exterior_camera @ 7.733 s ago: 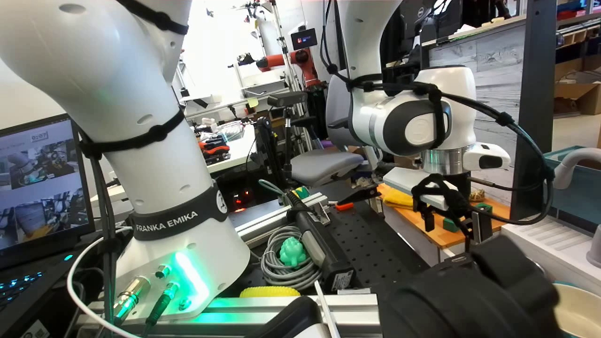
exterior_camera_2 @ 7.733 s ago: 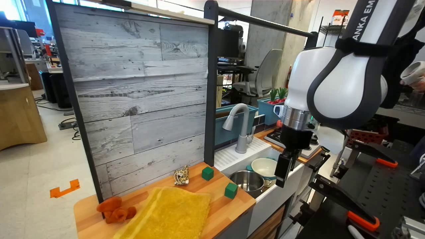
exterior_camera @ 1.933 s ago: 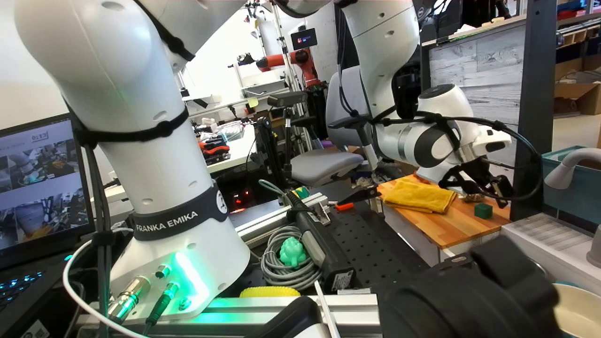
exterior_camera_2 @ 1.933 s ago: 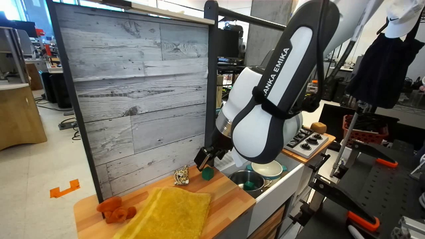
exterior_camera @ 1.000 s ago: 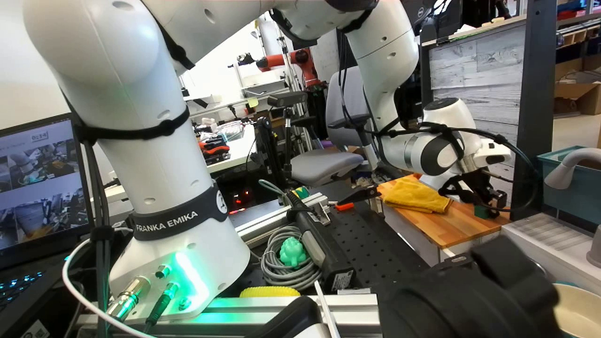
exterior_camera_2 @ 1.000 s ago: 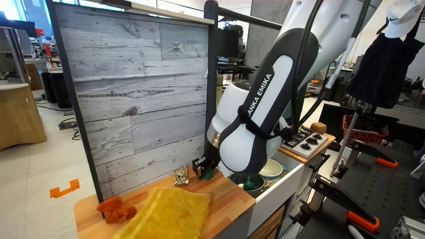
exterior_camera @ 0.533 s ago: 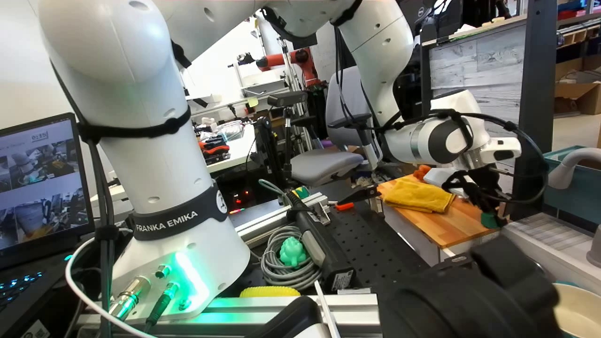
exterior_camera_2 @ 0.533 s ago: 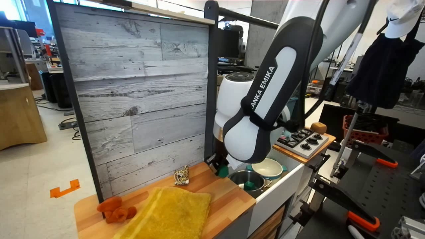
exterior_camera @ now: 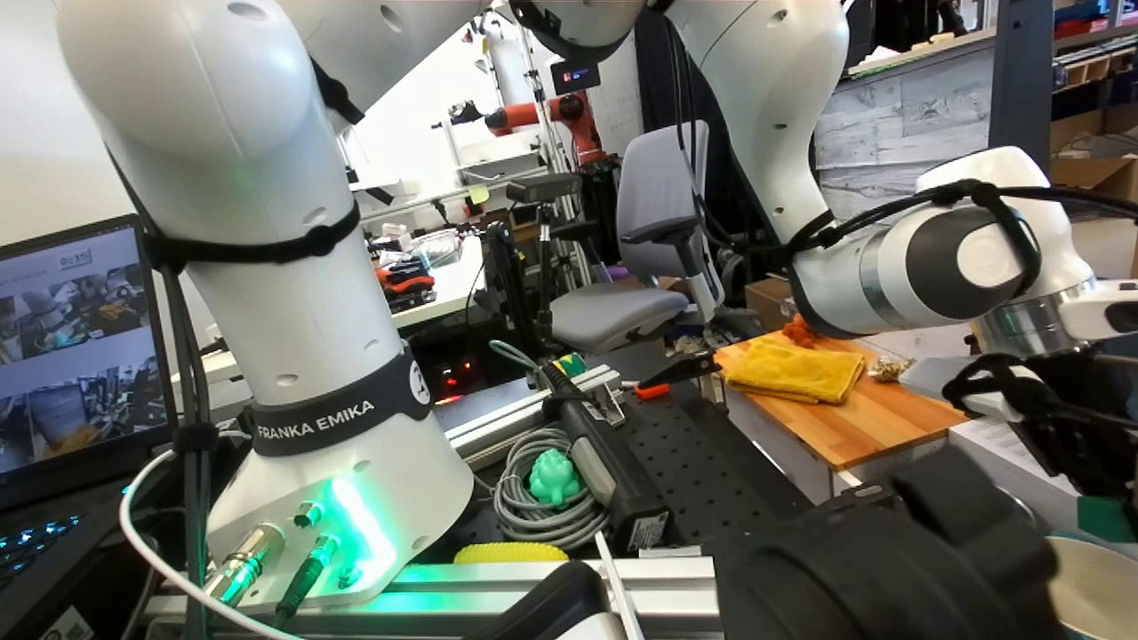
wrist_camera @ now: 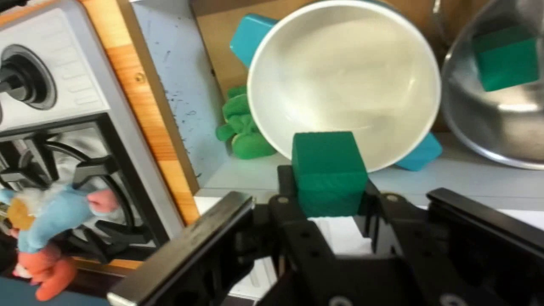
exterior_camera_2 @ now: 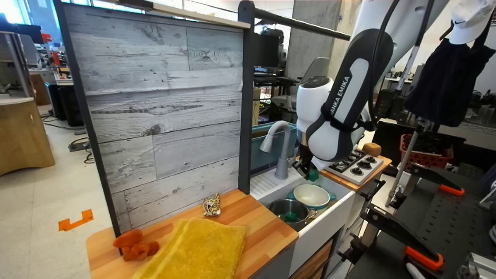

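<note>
My gripper (wrist_camera: 329,185) is shut on a green block (wrist_camera: 329,165), with a black finger against each side of it. In the wrist view the block overlaps the near rim of a cream pot (wrist_camera: 344,76) with teal handles. An exterior view has the gripper (exterior_camera_2: 304,170) and block above the back of the sink, higher than the pots. Beside the cream pot is a steel pot (wrist_camera: 463,119), and a second green block (wrist_camera: 508,63) lies inside it. At the right edge of an exterior view, the held block (exterior_camera: 1105,518) is partly cut off.
A grey faucet (exterior_camera_2: 285,151) rises behind the sink, close to the gripper. The stove (exterior_camera_2: 358,168) stands beyond it. A green plush (wrist_camera: 248,131) lies beside the cream pot. The wooden counter holds a yellow towel (exterior_camera_2: 201,248), a spotted toy (exterior_camera_2: 212,204) and an orange plush (exterior_camera_2: 133,246).
One green block went from the counter into the steel pot earlier. Since then my gripper has taken the other block, lifted it off the counter and carried it over the sink.
</note>
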`<state>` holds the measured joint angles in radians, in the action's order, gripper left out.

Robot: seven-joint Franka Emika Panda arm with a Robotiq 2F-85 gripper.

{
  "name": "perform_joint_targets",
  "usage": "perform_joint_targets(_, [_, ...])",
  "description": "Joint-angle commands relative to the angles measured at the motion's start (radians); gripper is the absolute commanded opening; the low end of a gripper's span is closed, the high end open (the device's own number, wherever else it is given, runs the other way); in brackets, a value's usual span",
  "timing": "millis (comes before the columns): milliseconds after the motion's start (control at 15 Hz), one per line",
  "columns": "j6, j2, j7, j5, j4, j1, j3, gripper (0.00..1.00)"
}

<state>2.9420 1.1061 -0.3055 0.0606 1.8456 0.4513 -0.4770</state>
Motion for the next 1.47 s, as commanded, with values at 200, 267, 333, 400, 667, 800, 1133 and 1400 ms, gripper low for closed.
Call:
perform_joint_targets(200, [0.006, -0.038, -0.005, -0.035, 0.038, -0.019, 0.023, 0.72])
perform_joint_targets(267, [0.012, -0.057, 0.008, -0.037, 0.052, -0.026, 0.047, 0.79])
perform_joint_targets(333, [0.028, -0.077, 0.020, -0.042, 0.073, -0.029, 0.070, 0.88])
perform_joint_targets(400, [0.069, -0.105, 0.033, -0.042, 0.108, -0.035, 0.105, 0.95])
perform_joint_targets(667, [0.285, -0.188, 0.054, -0.008, 0.214, -0.020, 0.234, 1.00])
perform_joint_targets(800, [0.362, -0.207, 0.044, 0.029, 0.205, -0.013, 0.308, 1.00])
perform_joint_targets(1133, [0.379, -0.204, 0.067, 0.082, 0.160, -0.013, 0.387, 1.00])
perform_joint_targets(1400, [0.353, -0.178, 0.063, 0.093, 0.122, -0.012, 0.389, 1.00])
